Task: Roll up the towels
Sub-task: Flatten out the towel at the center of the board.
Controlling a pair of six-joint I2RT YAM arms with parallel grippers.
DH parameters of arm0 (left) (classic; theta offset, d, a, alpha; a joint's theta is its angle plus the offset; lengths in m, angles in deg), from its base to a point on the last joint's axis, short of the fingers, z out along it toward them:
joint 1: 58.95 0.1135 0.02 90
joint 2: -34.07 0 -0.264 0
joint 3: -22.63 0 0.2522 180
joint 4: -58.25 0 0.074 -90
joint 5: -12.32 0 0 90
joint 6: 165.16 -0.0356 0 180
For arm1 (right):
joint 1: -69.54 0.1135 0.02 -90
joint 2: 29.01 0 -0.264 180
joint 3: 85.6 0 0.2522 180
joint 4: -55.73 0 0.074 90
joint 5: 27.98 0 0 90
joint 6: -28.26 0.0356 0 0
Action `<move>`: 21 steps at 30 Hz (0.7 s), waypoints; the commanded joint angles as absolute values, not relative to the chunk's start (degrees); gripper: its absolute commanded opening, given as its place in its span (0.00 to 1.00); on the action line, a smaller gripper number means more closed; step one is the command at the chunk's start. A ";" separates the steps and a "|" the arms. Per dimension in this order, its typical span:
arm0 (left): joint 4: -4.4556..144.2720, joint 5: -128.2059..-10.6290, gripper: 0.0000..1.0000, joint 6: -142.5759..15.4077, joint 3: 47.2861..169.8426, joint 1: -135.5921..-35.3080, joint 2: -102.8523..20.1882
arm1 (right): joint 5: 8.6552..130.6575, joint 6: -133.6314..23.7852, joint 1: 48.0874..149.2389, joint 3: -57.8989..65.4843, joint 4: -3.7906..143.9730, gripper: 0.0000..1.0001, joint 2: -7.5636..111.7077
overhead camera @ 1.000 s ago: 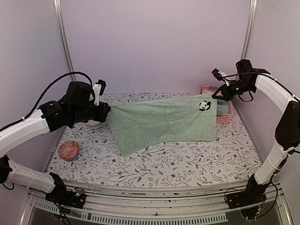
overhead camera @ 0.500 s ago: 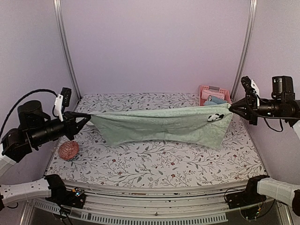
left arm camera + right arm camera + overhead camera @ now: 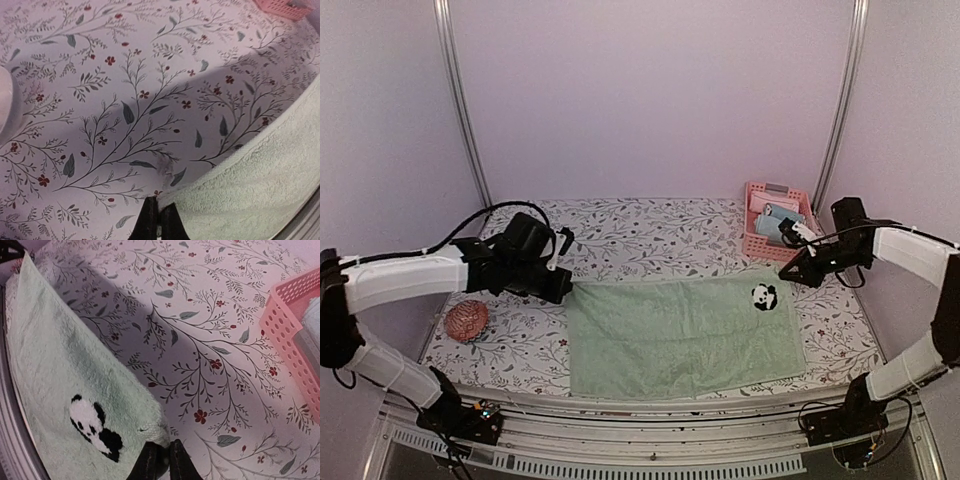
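While green towel's far edge is being lowered | left pincer (image 3: 567, 291) clamps far-left corner | right pincer (image 3: 790, 277) clamps far-right corner

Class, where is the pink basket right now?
In the top view, the pink basket stands at the table's far right, just beyond the green towel's panda corner.

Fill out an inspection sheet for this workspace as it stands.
Surface: table covered by a floral cloth.
Job's things: green towel stretched between the grippers, far edge still raised, panda patch at its far right corner; blue towel inside the pink basket.
Clutter: pink basket at the far right; reddish round object at the left edge.
Grippers: left gripper shut on the green towel's far left corner; right gripper shut on its far right corner.
Cables: black cable loops above the left arm, clear of the towel.
Surroundings: lilac walls, metal posts.
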State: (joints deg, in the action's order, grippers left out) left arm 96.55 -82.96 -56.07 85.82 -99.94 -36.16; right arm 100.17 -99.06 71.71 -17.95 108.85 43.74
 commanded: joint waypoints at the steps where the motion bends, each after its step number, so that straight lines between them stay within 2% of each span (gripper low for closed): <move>1: 89.92 -84.78 0.00 -57.68 94.22 -94.34 -55.12 | 85.17 -94.60 71.37 -12.77 91.26 0.24 62.57; 2: 90.92 -85.62 0.04 -58.55 98.26 -93.38 -59.84 | 81.62 -91.88 71.38 -8.77 91.19 0.30 67.24; 4: 94.79 -89.03 0.21 -59.68 106.58 -92.65 -67.87 | 79.21 -89.03 71.38 -1.28 94.59 0.32 73.50; 5: 96.28 -90.36 0.26 -59.97 109.66 -92.63 -70.40 | 80.01 -88.20 71.38 0.83 95.80 0.33 74.19; 10: 96.72 -91.24 0.44 -59.12 110.47 -93.82 -68.04 | 87.50 -86.35 71.39 -1.34 97.87 0.42 65.94; 14: 97.92 -89.08 0.45 -58.21 104.70 -94.44 -63.37 | 94.66 -92.32 71.99 -6.47 103.59 0.44 59.50; 17: 97.40 -85.83 0.45 -57.63 98.28 -94.58 -60.00 | 92.76 -95.80 73.20 -9.16 107.38 0.43 58.13; 19: 96.61 -83.62 0.47 -57.01 95.67 -94.28 -58.57 | 91.70 -96.41 73.48 -10.24 108.71 0.39 58.66; 21: 96.29 -80.03 0.43 -55.99 94.11 -94.03 -57.31 | 93.21 -96.98 73.73 -10.25 111.97 0.34 59.82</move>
